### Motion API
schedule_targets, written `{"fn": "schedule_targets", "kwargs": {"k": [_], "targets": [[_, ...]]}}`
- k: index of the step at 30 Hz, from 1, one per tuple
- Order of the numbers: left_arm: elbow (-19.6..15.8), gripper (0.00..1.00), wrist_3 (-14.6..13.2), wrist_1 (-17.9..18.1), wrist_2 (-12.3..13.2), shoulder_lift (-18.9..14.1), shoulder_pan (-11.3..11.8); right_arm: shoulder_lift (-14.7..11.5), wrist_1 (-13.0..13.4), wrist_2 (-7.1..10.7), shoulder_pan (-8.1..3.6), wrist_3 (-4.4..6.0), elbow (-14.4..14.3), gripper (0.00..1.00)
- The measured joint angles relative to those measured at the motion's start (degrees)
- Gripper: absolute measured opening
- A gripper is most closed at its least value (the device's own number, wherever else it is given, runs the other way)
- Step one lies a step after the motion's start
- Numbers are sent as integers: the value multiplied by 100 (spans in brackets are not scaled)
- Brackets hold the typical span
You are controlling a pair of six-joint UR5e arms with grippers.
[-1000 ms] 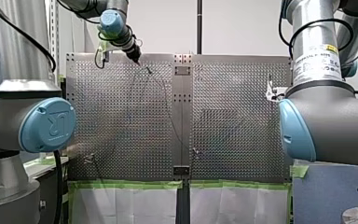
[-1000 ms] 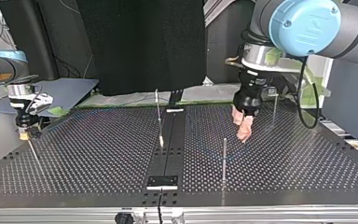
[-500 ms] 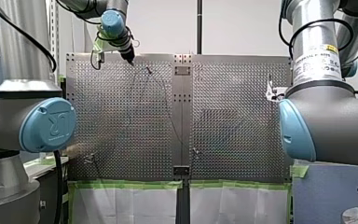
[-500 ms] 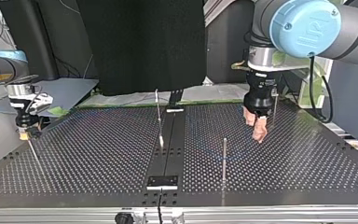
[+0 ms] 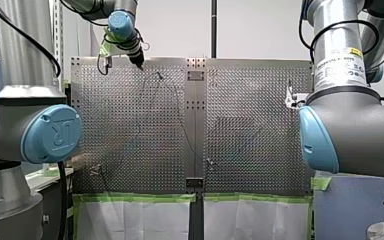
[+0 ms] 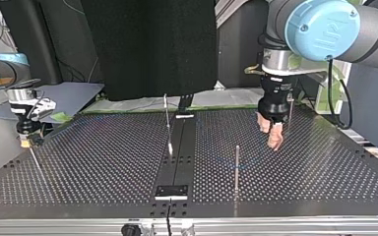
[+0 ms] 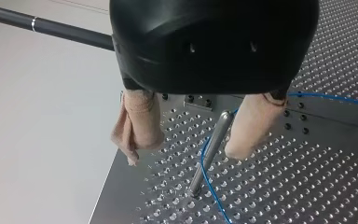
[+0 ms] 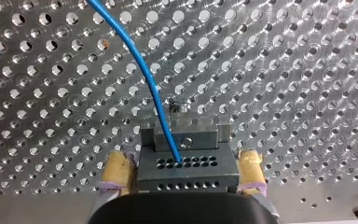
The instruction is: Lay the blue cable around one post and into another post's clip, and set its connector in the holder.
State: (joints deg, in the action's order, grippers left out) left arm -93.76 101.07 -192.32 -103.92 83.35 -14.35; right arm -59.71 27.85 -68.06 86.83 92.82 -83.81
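In the left wrist view my left gripper (image 7: pixel 184 153) is open, its beige pads (image 7: pixel 137 123) holding nothing. A thin metal post (image 7: pixel 210 151) stands in the gap, touching neither pad. The blue cable (image 7: pixel 208 184) bends around the post's foot and runs off across the plate. In the right wrist view my right gripper (image 8: pixel 182 175) is open, and its yellow pads (image 8: pixel 116 171) flank the grey connector block (image 8: pixel 186 170). That block sits against the holder (image 8: pixel 186 133), and the blue cable (image 8: pixel 142 70) enters it from above. In the top view my left gripper (image 6: pixel 271 133) hangs high over the board.
The perforated metal board (image 6: pixel 103 162) carries more thin posts: one near the front (image 6: pixel 236 167), one at the middle (image 6: pixel 166 118) and one beside my right gripper (image 6: pixel 27 140). A black plate (image 6: pixel 172 191) sits at the front middle. Green tape (image 5: pixel 130 198) lines the board's far edge in the top view.
My left gripper shifted toward the top view's right and slightly back, then nearly stopped. My right gripper has stayed where it was.
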Motion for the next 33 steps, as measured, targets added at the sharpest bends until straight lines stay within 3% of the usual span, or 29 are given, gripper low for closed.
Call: {"fn": "schedule_targets", "kwargs": {"k": [19, 33], "targets": [[-148, 100, -29, 143, 31, 8, -54, 0, 0, 0, 0, 0, 0, 100], [-850, 100, -92, 853, 599, 17, -171, 0, 0, 0, 0, 0, 0, 100]]}}
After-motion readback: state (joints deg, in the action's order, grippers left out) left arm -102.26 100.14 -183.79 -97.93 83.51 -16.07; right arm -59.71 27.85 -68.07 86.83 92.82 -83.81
